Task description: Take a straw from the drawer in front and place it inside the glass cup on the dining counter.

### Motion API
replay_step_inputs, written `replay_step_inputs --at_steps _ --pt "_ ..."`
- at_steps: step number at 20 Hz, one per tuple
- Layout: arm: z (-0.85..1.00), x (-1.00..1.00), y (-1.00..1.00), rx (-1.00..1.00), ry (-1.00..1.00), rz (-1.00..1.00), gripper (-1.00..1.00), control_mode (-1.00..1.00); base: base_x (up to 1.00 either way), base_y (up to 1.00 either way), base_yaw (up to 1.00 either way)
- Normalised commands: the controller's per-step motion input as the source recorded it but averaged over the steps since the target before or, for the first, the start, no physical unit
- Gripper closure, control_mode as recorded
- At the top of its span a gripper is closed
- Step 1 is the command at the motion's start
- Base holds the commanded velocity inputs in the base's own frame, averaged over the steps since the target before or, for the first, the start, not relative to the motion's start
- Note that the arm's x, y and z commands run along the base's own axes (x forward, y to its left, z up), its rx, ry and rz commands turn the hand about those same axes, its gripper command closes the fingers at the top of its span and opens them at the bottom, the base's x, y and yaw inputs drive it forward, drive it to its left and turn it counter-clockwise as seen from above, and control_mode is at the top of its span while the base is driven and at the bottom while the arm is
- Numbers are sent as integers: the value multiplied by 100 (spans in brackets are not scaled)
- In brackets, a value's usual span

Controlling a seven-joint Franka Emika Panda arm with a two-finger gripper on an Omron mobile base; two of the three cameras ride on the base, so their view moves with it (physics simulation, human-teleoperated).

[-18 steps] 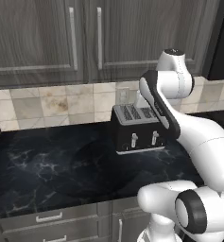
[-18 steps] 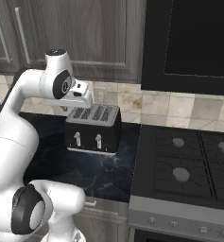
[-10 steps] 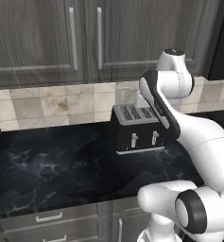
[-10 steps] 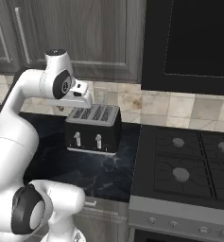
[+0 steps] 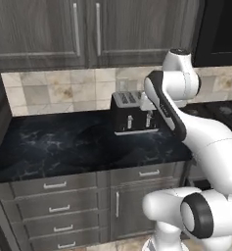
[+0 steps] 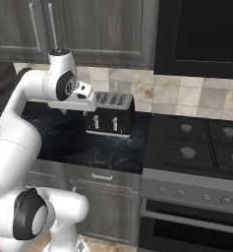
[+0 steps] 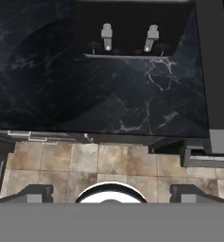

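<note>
My gripper (image 7: 112,193) points down over the front of the black marbled worktop (image 7: 108,90), open, its fingertips (image 7: 35,191) far apart with nothing between them. In the right base view the gripper (image 6: 77,109) hangs just left of a black toaster (image 6: 112,114). Below the worktop, straight ahead, the drawer (image 5: 143,173) with a horizontal silver bar handle is shut; it is also in the right base view (image 6: 102,176). The straw, the glass cup and the dining counter are out of view.
The toaster (image 5: 133,115) stands at the back of the worktop against a beige tile wall. A stove (image 6: 201,147) with an oven front adjoins on the right. Several more shut drawers (image 5: 56,206) stack at lower left. Dark wall cabinets (image 5: 88,29) hang overhead.
The whole picture has shifted: the worktop and toaster sit higher and farther off, and the cabinet fronts and oven front below now show. The camera has moved back.
</note>
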Motion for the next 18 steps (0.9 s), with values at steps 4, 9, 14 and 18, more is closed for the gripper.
replay_step_inputs --at_steps 4,9,14,18 --pt "0 0 0 0 0 0 -100 100 -92 -2 10" --pt "0 0 0 0 0 0 -100 100 -56 -35 37" --pt "0 0 0 0 0 0 -100 100 -41 -38 41" --pt "0 0 0 0 0 0 -100 100 -39 -19 49"
